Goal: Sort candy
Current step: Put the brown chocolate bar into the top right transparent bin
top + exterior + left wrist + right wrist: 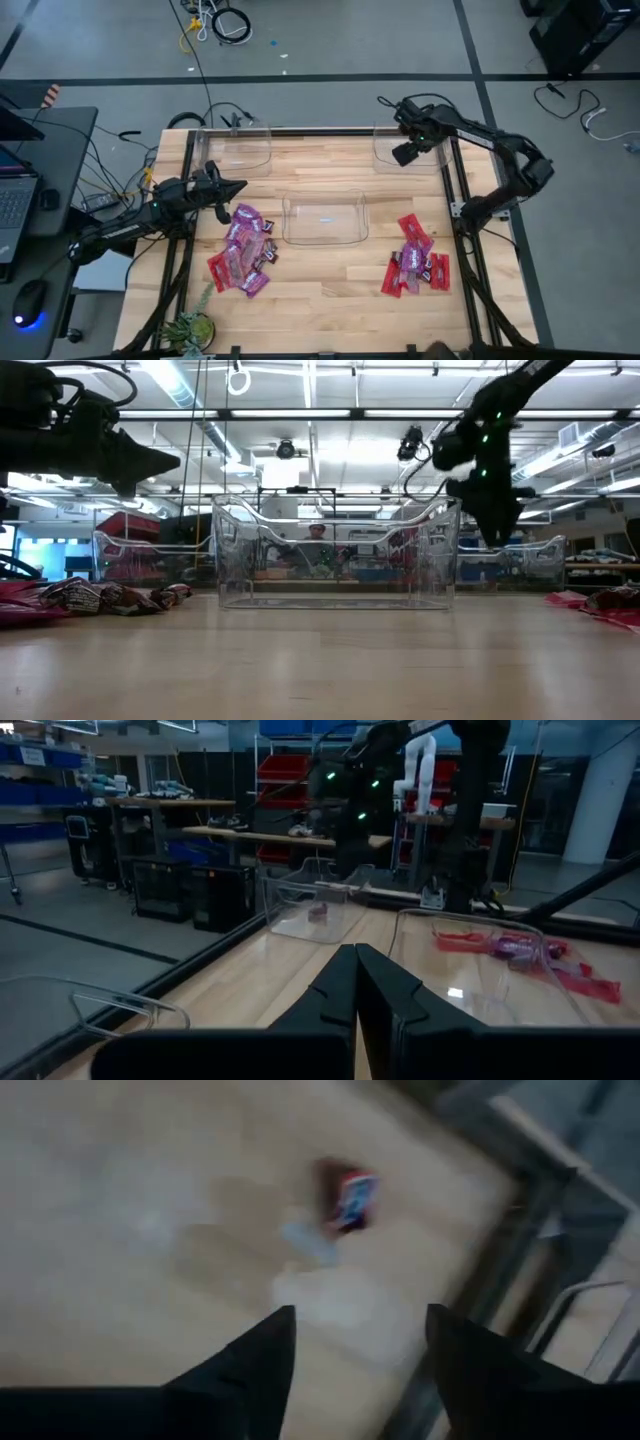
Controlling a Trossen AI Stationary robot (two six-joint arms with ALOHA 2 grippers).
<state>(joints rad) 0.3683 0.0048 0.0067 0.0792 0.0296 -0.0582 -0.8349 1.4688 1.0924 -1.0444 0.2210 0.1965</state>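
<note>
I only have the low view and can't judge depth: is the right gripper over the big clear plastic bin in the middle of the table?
Observer: No. From above, the right gripper hangs over the far right clear plastic bin, not the middle clear bin.
Operator: Is it carrying candy?
Observer: No. Its wrist view shows open fingers with nothing between them. A small dark red-and-blue wrapped candy lies on the bin floor below.
Operator: And the left gripper?
Observer: The left gripper is shut and empty, near the left heap of purple and red wrapped candy.
</note>
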